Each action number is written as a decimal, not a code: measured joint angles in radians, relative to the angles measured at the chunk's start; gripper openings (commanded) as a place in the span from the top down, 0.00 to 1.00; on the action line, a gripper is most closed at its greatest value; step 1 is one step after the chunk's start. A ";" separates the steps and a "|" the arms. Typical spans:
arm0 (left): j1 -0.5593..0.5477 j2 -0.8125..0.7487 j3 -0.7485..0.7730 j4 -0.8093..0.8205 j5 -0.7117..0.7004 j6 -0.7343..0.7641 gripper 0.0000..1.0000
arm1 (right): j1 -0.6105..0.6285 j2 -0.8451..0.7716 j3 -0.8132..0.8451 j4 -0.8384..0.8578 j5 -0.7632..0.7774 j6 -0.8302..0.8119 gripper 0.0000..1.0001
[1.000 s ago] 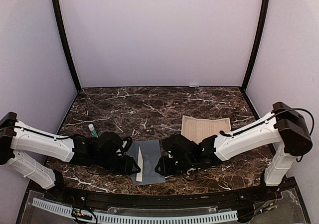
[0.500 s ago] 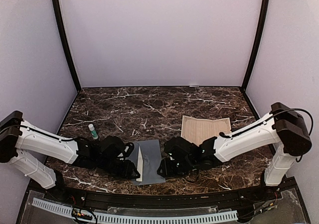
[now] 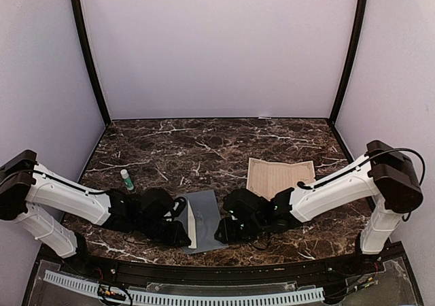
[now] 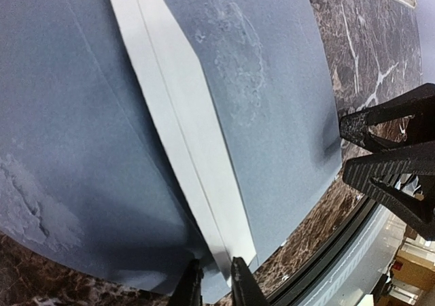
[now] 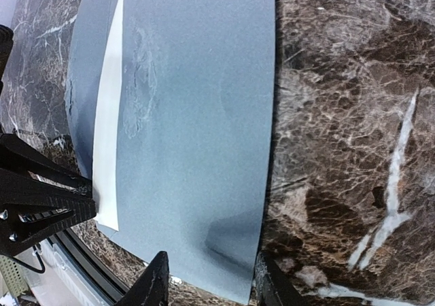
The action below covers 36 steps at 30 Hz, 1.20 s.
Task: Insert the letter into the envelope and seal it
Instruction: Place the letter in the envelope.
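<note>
Grey-blue envelope (image 3: 207, 214) flat on veined marble table (image 3: 204, 149), its pale flap (image 4: 183, 136) a long narrow strip. Cream bordered tray (image 3: 280, 177) lies apart, outside. Left gripper (image 4: 212, 285) closing at flap edge; right gripper (image 5: 211, 262) spread.

Left fingers (image 4: 241, 287): closer together now, at the envelope's (image 3: 207, 211) 6 o'clock edge.
Pale strip (image 3: 193, 230) on envelope: narrower and shorter than a second ago.
</note>
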 measured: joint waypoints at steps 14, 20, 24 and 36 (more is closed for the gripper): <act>-0.015 0.032 0.016 0.006 -0.001 0.000 0.98 | 0.003 0.005 0.000 0.008 -0.008 0.000 0.63; -0.016 0.039 0.017 0.013 0.001 -0.001 1.00 | 0.003 0.007 0.000 0.012 -0.014 0.000 0.63; -0.018 0.046 0.018 0.025 0.003 -0.001 1.00 | 0.003 0.008 0.000 0.012 -0.015 0.000 0.63; -0.018 0.078 0.026 0.072 0.023 -0.002 1.00 | 0.004 0.016 0.011 0.008 -0.018 -0.001 0.63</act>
